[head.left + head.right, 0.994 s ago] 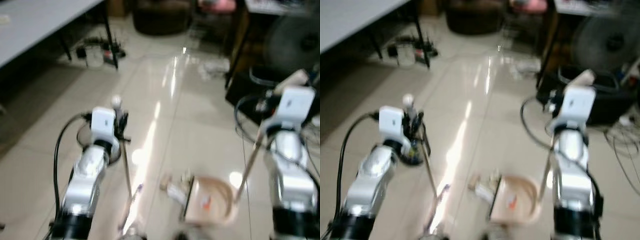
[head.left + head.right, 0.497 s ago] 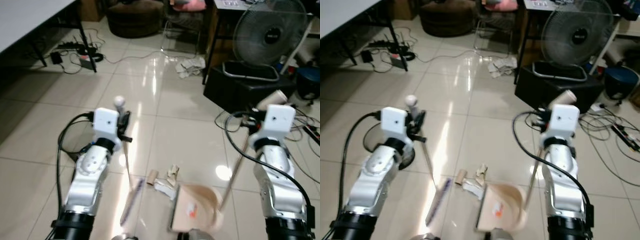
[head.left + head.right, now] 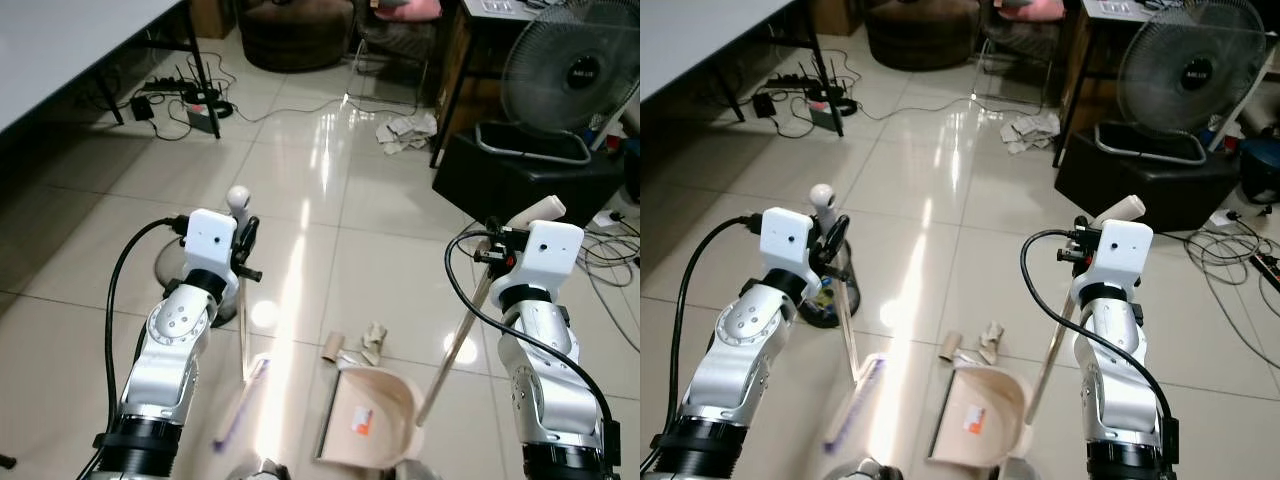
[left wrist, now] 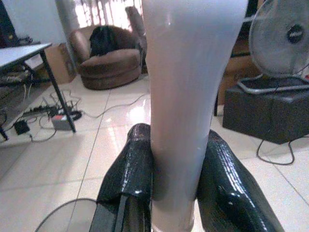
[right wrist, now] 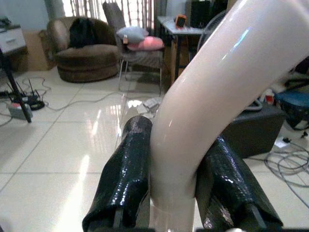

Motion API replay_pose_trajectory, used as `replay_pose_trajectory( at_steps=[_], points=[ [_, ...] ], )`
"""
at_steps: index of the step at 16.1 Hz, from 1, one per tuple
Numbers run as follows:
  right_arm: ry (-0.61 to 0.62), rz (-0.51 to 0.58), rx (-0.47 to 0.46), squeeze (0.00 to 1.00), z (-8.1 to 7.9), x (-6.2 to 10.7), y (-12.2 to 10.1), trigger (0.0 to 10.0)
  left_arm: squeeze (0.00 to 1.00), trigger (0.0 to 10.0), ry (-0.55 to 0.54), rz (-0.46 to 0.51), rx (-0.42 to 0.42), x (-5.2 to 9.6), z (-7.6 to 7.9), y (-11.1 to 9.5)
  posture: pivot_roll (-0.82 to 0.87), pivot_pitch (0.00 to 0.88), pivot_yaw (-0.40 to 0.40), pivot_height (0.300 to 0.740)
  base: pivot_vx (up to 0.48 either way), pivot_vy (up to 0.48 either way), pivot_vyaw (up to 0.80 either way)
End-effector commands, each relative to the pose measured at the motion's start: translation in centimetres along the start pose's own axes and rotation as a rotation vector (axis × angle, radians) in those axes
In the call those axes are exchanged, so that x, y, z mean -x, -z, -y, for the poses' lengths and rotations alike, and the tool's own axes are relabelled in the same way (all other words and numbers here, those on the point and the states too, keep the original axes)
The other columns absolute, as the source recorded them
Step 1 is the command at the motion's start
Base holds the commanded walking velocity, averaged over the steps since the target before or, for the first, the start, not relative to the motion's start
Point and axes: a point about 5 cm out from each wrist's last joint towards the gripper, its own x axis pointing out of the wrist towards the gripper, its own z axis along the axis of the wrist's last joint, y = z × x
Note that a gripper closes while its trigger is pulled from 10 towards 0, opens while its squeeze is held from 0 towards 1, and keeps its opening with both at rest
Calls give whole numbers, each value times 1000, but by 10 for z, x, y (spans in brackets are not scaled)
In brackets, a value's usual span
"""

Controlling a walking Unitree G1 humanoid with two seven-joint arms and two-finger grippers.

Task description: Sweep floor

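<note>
Glossy beige floor tiles (image 3: 380, 250) carry a beige dustpan (image 3: 372, 418), its mouth facing left, with a cardboard tube (image 3: 331, 347) and crumpled paper scraps (image 3: 372, 340) just beyond the pan. Left of the dustpan lies the broom head (image 3: 240, 402), its pale handle (image 4: 188, 96) clamped between the closed fingers of the left end effector (image 4: 176, 193). Right of the dustpan, its long handle (image 5: 207, 106) rises into the right end effector (image 5: 174, 193), likewise closed on it. Farther behind stand a fan (image 3: 572, 75) and black box (image 3: 520, 175).
</note>
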Motion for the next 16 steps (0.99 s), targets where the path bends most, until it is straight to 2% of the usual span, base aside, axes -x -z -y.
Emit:
replay_pose_trajectory(
  at_steps=[1,2,4,8,9,12,16],
  points=[
    [10,35,-7,0,1,2,-6,10000,0,10000,9,52,-9,-5,-1,-12,1,97,29,740,0,0,-800],
    [17,36,-5,0,3,3,-7,10000,0,10000,-2,90,26,-5,1,-16,-5,99,33,740,0,0,-800],
    [37,38,2,0,9,4,-8,10000,0,10000,16,89,28,-4,6,-16,-10,99,32,740,0,-172,-800],
    [62,44,4,0,16,4,-10,10000,0,10000,31,83,22,-4,10,-15,-15,102,37,740,0,-480,0],
    [61,47,13,0,16,4,-10,10000,0,10000,23,69,48,-4,10,-14,-15,103,35,740,0,0,0],
    [23,40,42,0,12,2,-13,10000,0,10000,-12,42,47,-2,4,-8,-37,98,27,740,0,0,0],
    [4,50,58,0,15,-2,-18,10000,0,10000,-30,39,42,-3,6,-6,-45,79,-22,740,0,0,0]
  ],
)
